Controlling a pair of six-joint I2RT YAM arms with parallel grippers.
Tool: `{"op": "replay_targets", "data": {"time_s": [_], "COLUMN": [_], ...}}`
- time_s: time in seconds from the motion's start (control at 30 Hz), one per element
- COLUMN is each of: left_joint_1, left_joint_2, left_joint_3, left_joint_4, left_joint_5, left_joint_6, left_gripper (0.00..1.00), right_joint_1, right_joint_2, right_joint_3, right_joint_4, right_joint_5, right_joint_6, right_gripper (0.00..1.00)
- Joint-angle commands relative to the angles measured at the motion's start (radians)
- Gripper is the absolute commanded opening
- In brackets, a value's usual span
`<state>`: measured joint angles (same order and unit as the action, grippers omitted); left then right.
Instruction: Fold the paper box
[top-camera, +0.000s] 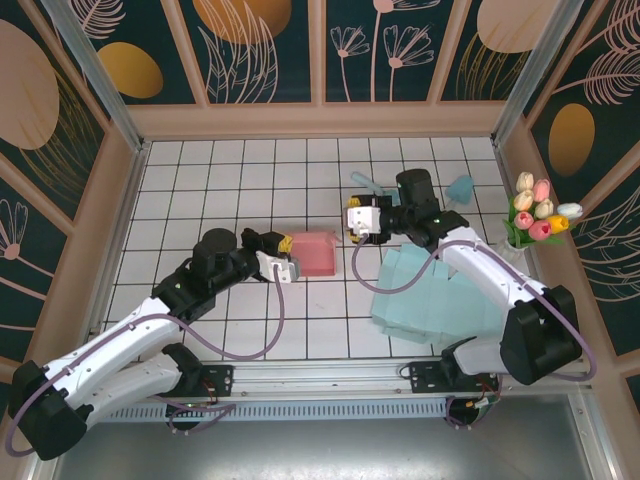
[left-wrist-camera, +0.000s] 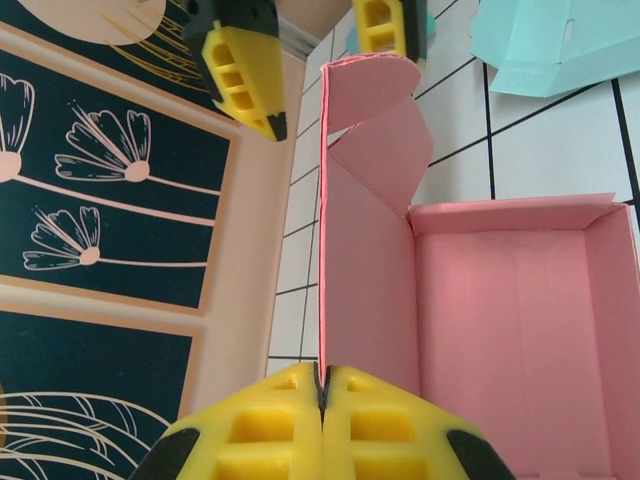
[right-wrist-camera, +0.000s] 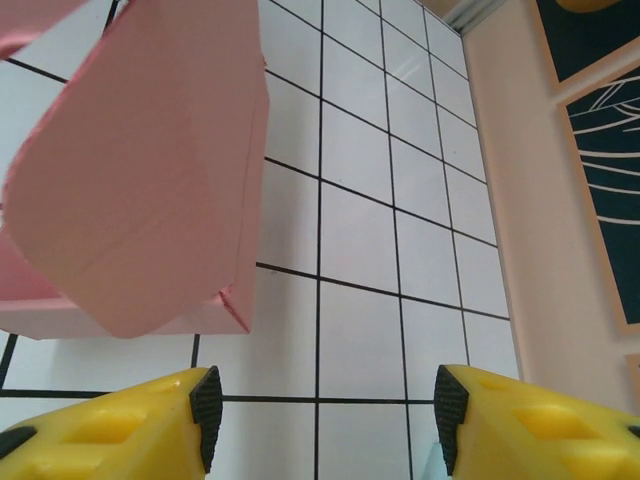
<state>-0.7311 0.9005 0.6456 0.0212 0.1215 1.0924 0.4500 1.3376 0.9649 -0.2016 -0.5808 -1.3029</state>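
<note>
A pink paper box (top-camera: 313, 253) lies open-topped on the white tiled table (top-camera: 220, 180), left of centre. My left gripper (top-camera: 285, 262) is shut on the box's left wall, whose thin edge (left-wrist-camera: 322, 300) runs straight up from between the yellow fingertips (left-wrist-camera: 270, 420). That wall's rounded flap (left-wrist-camera: 375, 110) stands up at the far end. My right gripper (top-camera: 352, 222) hovers open just past the box's right end. In the right wrist view a pink flap (right-wrist-camera: 140, 180) hangs at upper left, beyond the open gripper (right-wrist-camera: 325, 415), with nothing between the pads.
A stack of flat teal box blanks (top-camera: 440, 290) lies under the right arm. Small teal pieces (top-camera: 460, 188) rest at the back right. A vase of tulips (top-camera: 540, 220) stands by the right wall. Wooden walls enclose the table.
</note>
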Motion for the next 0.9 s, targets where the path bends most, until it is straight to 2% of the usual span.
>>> {"op": "replay_targets", "data": {"time_s": [0.0,0.6,0.7,0.87], "left_joint_1": [0.006,0.006,0.007,0.005], "left_joint_2": [0.000,0.001,0.004,0.006], "left_joint_3": [-0.011,-0.012,-0.011,-0.011], "left_joint_4": [0.049,0.040,0.036,0.029], "left_joint_5": [0.027,0.055,0.070,0.073], "left_joint_6": [0.009,-0.001,-0.001,0.000], "left_gripper": [0.00,0.00,0.00,0.00], "right_joint_1": [0.022,0.160,0.167,0.173], "right_joint_2": [-0.031,0.056,0.066,0.082], "right_joint_3": [-0.039,-0.020,-0.022,-0.004], "right_joint_4": [0.055,0.133,0.146,0.125], "right_joint_5": [-0.062,-0.121,-0.139,-0.150], "right_joint_6": [-0.026,0.031,0.046,0.051], "right_gripper": [0.57,0.51,0.45,0.25]}}
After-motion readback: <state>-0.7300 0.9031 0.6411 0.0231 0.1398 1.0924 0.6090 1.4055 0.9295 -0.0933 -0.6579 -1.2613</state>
